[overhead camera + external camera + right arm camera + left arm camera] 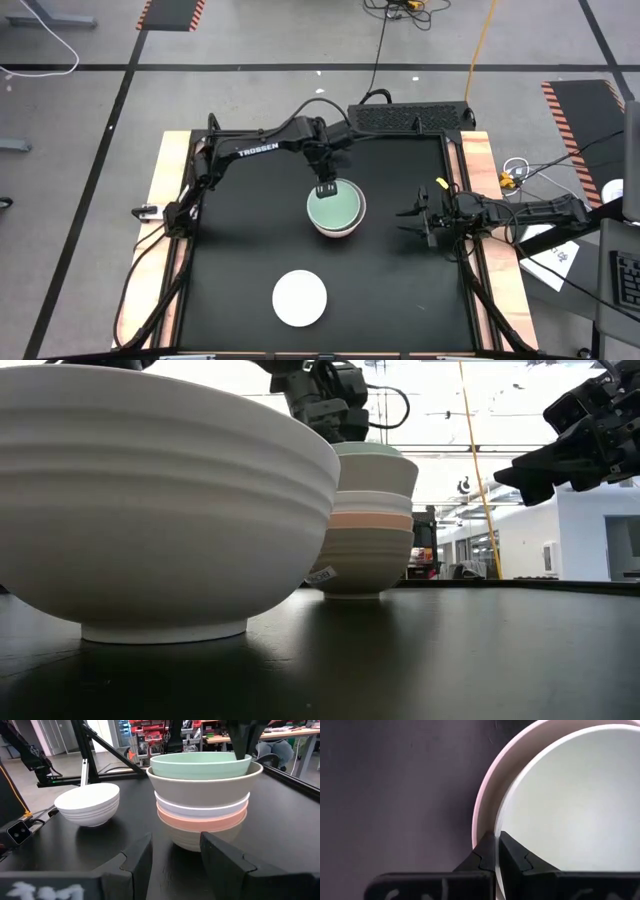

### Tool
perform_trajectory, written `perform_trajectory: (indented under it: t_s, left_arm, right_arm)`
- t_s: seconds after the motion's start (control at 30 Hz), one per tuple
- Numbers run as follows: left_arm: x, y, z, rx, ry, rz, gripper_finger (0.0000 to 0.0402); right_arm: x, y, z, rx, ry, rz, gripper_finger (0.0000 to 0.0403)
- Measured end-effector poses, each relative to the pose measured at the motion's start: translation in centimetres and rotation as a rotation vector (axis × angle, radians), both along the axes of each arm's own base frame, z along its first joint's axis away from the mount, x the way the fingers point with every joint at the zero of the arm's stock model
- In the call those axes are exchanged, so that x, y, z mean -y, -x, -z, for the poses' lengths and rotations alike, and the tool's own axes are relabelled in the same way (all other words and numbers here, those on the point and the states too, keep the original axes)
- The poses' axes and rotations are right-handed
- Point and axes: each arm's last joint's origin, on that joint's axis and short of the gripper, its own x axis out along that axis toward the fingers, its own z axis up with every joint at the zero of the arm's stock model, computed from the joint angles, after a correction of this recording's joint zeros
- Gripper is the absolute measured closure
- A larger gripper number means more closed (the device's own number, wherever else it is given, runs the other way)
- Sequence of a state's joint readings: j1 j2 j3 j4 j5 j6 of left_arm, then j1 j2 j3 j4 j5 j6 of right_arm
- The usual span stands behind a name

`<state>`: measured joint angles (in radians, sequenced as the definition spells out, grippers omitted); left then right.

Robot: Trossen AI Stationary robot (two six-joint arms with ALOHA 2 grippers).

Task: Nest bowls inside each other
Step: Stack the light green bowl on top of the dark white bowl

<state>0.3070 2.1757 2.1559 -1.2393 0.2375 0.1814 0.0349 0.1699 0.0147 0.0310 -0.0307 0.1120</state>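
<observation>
Left gripper pinches mint bowl rim, stack bottom on table

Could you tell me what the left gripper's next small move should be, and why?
Probably open and lift clear: the left gripper pinches the rim of the mint green bowl, which already sits nested in the stack, while a white bowl remains apart.

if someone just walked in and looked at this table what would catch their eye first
Probably the stack of nested bowls at mid-table, with the mint green bowl on top and the left gripper pinching its rim. Next, the lone white bowl standing apart near the front edge. The right gripper hangs open by the right side.
</observation>
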Motion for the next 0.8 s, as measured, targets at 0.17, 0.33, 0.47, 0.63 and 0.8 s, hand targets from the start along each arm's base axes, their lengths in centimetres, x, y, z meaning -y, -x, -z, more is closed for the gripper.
perform_trajectory:
  t_s: [0.17, 0.33, 0.47, 0.63, 0.8]
  left_arm:
    - [0.7, 0.3, 0.1, -0.060, -0.025, -0.011, 0.0398]
    - [1.6, 0.1, 0.0, -0.079, -0.078, -0.028, 0.0398]
    - [2.6, -0.2, 0.0, -0.085, -0.141, -0.034, 0.0398]
    - [3.3, -0.6, -0.1, -0.071, -0.155, -0.024, 0.0398]
    - [3.6, -0.6, -0.1, -0.070, -0.157, -0.019, 0.0398]
  right_arm:
    - [0.0, 0.0, 0.0, -0.003, 0.000, 0.000, 0.0245]
    - [0.0, 0.0, 0.0, -0.004, 0.000, 0.000, 0.0245]
    - [0.0, 0.0, 0.0, -0.005, 0.000, 0.001, 0.0245]
    - [0.0, 0.0, 0.1, -0.006, -0.005, 0.001, 0.0245]
    - [0.0, 0.0, 0.1, -0.007, -0.006, 0.002, 0.0245]
